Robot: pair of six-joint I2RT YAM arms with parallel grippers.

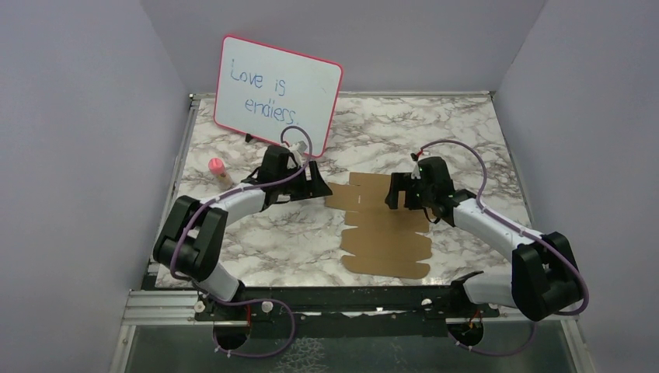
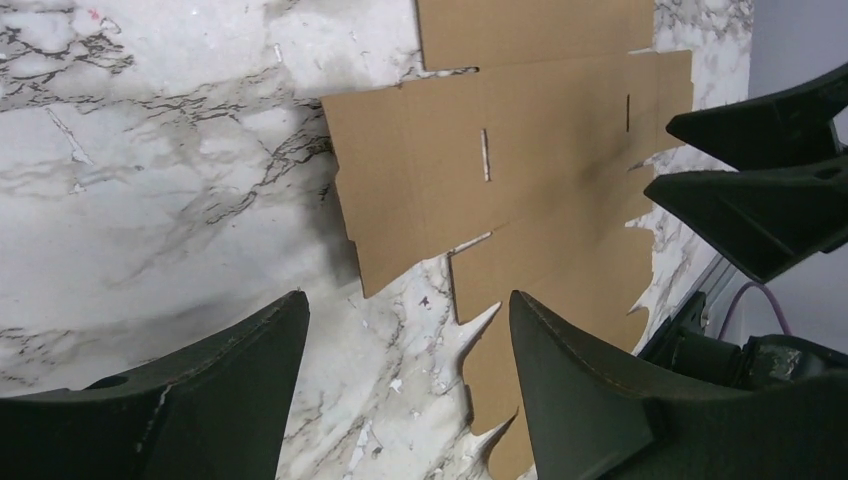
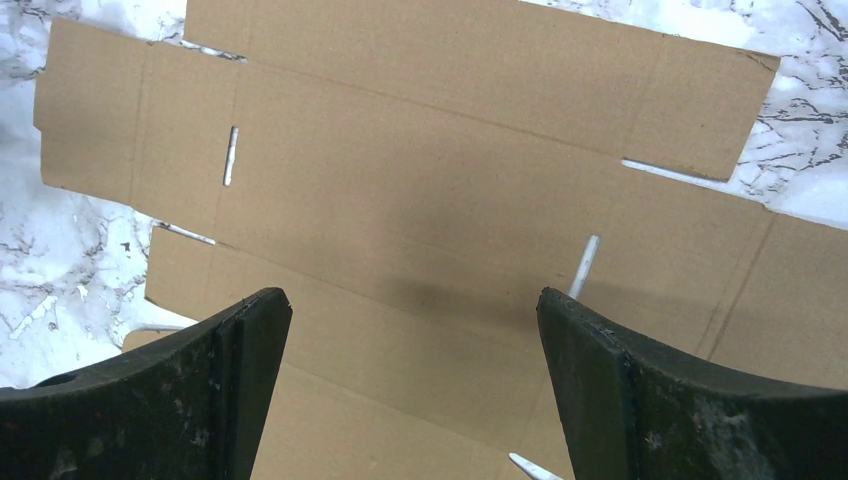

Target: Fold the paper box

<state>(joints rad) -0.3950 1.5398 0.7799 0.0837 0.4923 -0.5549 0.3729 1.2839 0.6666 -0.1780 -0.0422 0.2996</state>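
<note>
Paper box point(image 1: 386, 227): flat brown cardboard sheet, slotted, scallop-edged tabs, centre of frame on marbled tabletop point(image 1: 264, 233).
Left pincer point(image 2: 408, 300): spread apart, empty, beside sheet's left edge.
Right pincer point(image 3: 410, 297): spread wide, empty, above sheet.

- You have the paper box point(image 1: 381, 241) as a flat die-cut sheet of plain brown cardboard, unfolded.
- It lies flat on the marble table point(image 1: 256, 233), right of centre, its long axis running near to far.
- Crease lines, narrow slots point(image 3: 231, 155) and edge flaps show.
</note>
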